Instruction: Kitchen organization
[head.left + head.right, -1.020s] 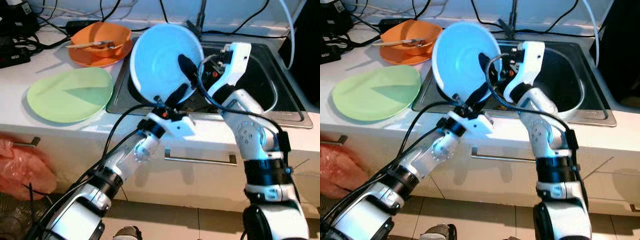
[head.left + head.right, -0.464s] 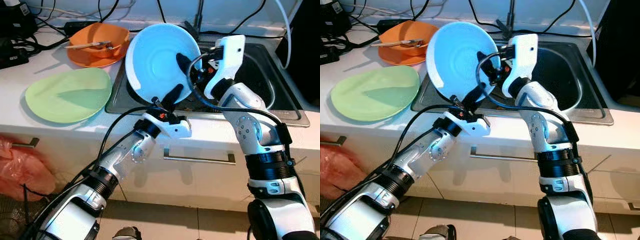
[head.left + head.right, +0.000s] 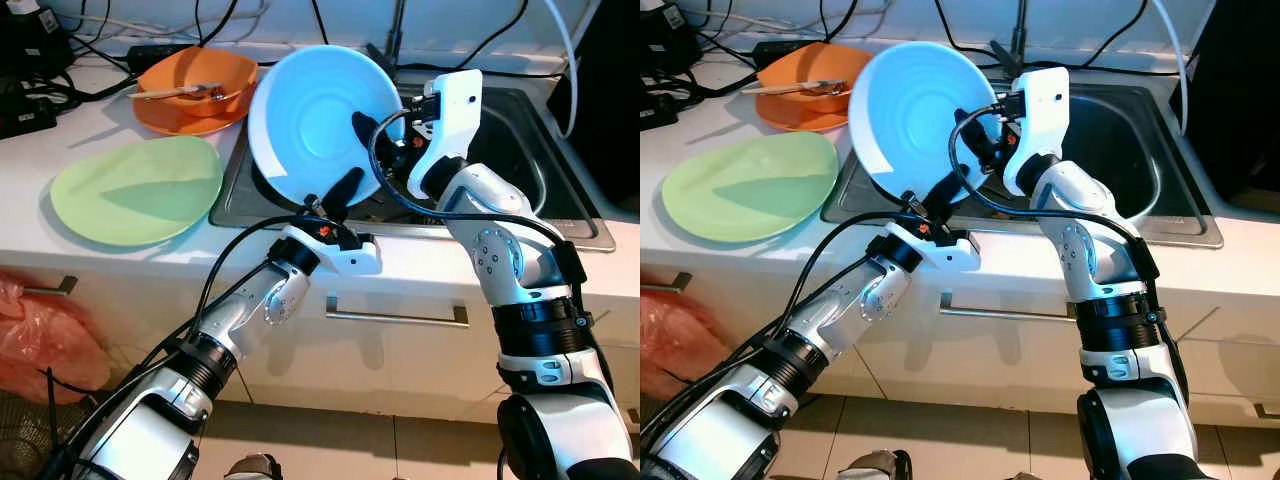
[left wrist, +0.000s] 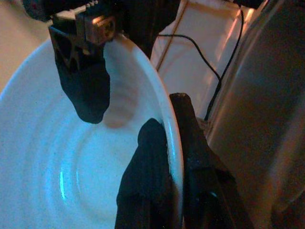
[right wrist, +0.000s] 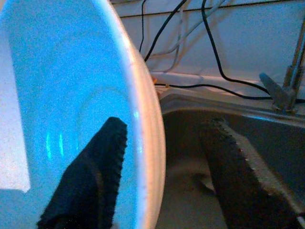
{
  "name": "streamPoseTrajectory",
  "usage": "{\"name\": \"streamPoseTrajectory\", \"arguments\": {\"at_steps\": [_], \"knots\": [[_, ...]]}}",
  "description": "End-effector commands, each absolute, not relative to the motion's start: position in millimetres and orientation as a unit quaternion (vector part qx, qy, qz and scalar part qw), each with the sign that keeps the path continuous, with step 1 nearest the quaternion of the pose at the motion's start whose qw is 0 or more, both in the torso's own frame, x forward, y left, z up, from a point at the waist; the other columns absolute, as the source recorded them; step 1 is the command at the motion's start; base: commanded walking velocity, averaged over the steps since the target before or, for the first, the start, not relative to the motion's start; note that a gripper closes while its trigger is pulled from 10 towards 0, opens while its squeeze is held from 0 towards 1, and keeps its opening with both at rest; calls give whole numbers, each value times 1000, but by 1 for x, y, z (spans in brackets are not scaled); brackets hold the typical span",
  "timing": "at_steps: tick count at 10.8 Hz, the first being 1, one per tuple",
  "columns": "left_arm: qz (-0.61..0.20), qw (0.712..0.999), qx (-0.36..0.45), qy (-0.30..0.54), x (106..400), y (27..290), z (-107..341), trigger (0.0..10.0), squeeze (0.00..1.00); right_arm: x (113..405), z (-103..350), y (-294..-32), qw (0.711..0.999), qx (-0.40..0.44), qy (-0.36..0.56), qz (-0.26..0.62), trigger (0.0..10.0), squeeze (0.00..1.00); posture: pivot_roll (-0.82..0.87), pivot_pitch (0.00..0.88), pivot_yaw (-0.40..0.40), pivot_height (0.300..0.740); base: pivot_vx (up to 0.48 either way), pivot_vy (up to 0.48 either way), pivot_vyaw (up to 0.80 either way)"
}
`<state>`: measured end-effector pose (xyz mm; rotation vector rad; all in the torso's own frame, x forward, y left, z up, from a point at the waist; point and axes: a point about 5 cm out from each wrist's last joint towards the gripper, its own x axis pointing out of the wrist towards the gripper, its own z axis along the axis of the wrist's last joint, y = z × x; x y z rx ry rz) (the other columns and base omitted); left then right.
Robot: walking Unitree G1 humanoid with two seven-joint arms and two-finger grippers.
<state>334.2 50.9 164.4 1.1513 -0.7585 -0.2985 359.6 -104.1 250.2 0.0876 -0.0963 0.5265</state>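
Left wrist view: your left gripper (image 4: 174, 157) pinches blue bowl (image 3: 315, 120) rim, tilted above sink (image 3: 560, 215); right gripper (image 5: 164, 167) straddles rim, open, likely for handover.

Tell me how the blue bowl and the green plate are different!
The blue bowl is held tilted on edge over the sink; the green plate lies flat on the counter. The left pincer grips the bowl's rim, and the right pincer straddles its rim too, fingers apart; nothing touches the plate. The bowl is deep and round, the plate shallow and less evenly round. Both look empty.
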Motion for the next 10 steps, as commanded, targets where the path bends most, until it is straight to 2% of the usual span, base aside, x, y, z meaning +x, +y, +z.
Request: {"name": "streamPoseTrajectory", "arguments": {"at_steps": [1, 8, 9, 10], "knots": [[-95, 760, 501, -403, 332, 53, 183, 4392, 0, 367, 230, -128, 979, 41, 3, 199, 0, 0, 52, 93, -1, 740, 0, 0, 0], [-76, 758, 516, -393, 336, 60, 182, 4510, 0, 366, 228, -128, 979, 45, 12, 196, 0, 0, 51, 97, -1, 740, 0, 0, 0], [-74, 758, 516, -393, 337, 60, 182, 4902, 0, 366, 228, -128, 979, 45, 12, 196, 0, 0, 51, 98, -1, 740, 0, 0, 0], [-75, 761, 509, -395, 337, 60, 184, 7216, 0, 365, 227, -128, 980, 47, 11, 195, 0, 0, 52, 98, -2, 740, 0, 0, 0]]}}
